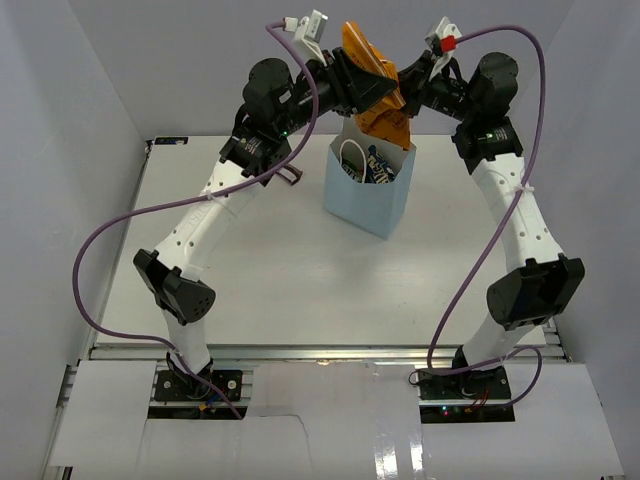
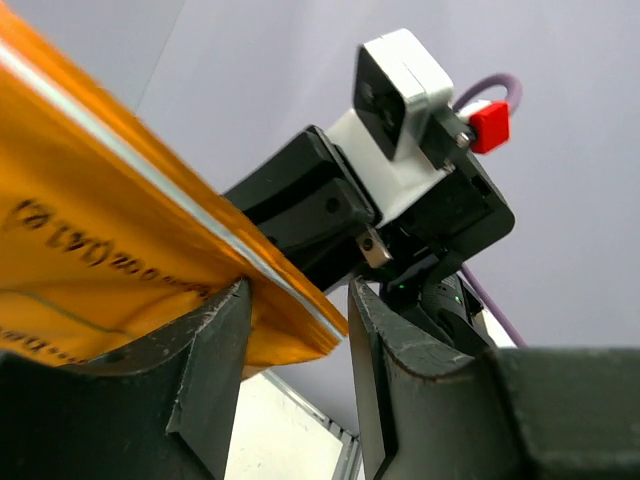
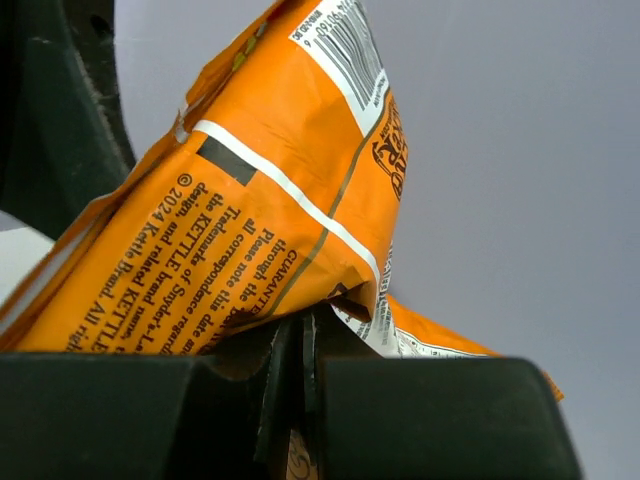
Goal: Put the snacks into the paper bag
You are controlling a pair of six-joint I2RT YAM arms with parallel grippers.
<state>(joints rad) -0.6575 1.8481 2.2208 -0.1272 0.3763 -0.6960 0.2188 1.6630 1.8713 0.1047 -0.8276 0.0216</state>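
Note:
The large orange bag (image 1: 378,85) hangs tilted in the air just above the mouth of the light-blue paper bag (image 1: 365,205), which stands upright at the back middle of the table. My right gripper (image 1: 408,88) is shut on the orange bag's edge (image 3: 280,190); its jaws (image 3: 300,350) are pressed together on it. My left gripper (image 1: 345,75) is open: the orange bag's corner (image 2: 100,240) lies between the jaws (image 2: 300,340) against the left finger and reaches across to the right finger. A blue-white packet (image 1: 378,165) shows inside the paper bag.
A small dark brown piece (image 1: 293,176) lies on the table beside the left arm, left of the paper bag. White walls enclose the table on the left, back and right. The right arm's wrist camera (image 2: 405,75) is close in front of my left gripper.

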